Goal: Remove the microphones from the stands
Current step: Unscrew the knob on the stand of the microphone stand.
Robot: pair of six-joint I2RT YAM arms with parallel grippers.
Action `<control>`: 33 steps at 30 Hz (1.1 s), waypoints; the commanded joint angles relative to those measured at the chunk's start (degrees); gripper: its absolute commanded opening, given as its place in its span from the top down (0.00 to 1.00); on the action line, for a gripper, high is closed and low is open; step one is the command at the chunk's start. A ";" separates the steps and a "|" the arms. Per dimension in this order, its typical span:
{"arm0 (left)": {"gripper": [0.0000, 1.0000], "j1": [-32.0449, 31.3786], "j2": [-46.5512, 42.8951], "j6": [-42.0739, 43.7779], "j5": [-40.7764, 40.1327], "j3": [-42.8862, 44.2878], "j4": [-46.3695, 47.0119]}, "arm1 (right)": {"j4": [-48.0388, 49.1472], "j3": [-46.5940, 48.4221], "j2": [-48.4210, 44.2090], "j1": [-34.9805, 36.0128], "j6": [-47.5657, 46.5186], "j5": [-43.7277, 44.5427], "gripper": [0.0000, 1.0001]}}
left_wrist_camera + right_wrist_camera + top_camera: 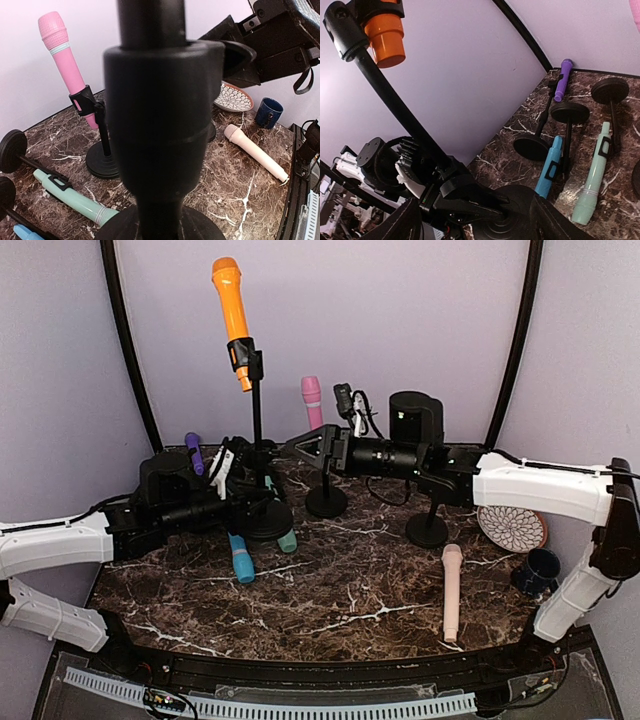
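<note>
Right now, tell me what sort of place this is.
Likely a robot test booth, not a stage: lilac backdrop, a marble-patterned table strewn with coloured microphones, like the orange microphone clipped in its stand, and two arms mounted at its near edge.

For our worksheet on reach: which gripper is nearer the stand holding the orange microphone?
Left. The left gripper has its jaws around the stand low down; the right gripper is open just beside it, not touching.

Glossy marble-look table (pixel 350 590); matt blk stand (pixel 257 430); smooth orange plastic mic (pixel 231 310).
</note>
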 commanded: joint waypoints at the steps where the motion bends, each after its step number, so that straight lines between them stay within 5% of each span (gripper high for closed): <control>1: 1.00 -0.21 -3.31 1.02 -0.32 0.60 8.11 | 11.71 -2.59 1.54 -0.18 9.69 -5.07 0.27; 33: 1.00 -0.23 -2.92 0.99 0.76 0.78 8.05 | 15.20 4.23 8.64 1.07 8.65 -8.98 0.68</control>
